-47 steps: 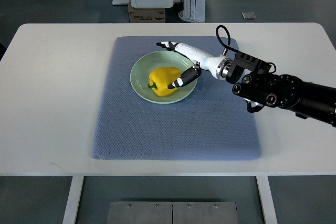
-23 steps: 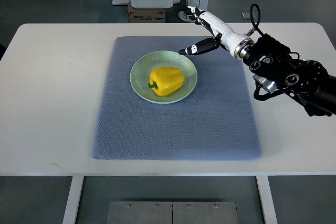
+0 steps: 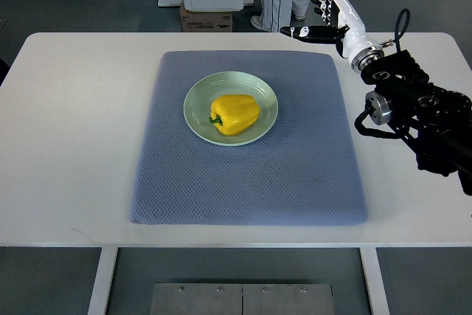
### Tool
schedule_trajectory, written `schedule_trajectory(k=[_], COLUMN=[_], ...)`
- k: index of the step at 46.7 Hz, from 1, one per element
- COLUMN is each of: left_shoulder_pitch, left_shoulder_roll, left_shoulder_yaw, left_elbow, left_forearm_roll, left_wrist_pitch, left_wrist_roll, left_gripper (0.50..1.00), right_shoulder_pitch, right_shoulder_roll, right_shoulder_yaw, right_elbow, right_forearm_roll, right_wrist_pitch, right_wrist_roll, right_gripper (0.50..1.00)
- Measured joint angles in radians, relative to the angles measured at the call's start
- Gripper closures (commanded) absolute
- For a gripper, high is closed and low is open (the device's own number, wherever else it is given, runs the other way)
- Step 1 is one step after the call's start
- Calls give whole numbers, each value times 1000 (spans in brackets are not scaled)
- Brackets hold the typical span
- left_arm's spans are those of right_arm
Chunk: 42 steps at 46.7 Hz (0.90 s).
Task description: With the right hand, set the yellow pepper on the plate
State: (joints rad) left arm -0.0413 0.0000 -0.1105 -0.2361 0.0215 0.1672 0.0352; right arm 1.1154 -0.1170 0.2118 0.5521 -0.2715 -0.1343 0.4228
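since yellow pepper [image 3: 235, 113] sits on plate [image 3: 195, 110] | our right hand [image 3: 333, 17] spread wide, holding nothing | we judge task done

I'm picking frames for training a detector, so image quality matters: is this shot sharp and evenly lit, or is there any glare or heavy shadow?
Top view: light is soft and even, with only a faint shadow under the yellow pepper on the plate; no strong glare on the white table; pepper, plate and blue mat look sharp; the right hand, open at the table's far edge, is slightly soft.
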Motion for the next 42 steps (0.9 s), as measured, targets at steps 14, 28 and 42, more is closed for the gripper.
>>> schedule_trajectory(k=[14,28,42], left_shoulder_pitch=[0,0,0], left_shoulder_roll=[0,0,0], left_shoulder_yaw=[0,0,0], left_elbow=[0,0,0], left_forearm_roll=[0,0,0], left_wrist_pitch=[0,0,0], left_wrist_roll=[0,0,0], left_gripper=[500,500,500], right_shoulder_pitch=[-81,-134,-187], right_shoulder_roll=[-2,-7,-11], right_shoulder_yaw=[150,296,421], right_elbow=[-40,-42,-66], right_forearm_roll=[112,262,282], right_wrist_pitch=[6,87,133], right_wrist_roll=[13,3,0], right_gripper=[500,500,500])
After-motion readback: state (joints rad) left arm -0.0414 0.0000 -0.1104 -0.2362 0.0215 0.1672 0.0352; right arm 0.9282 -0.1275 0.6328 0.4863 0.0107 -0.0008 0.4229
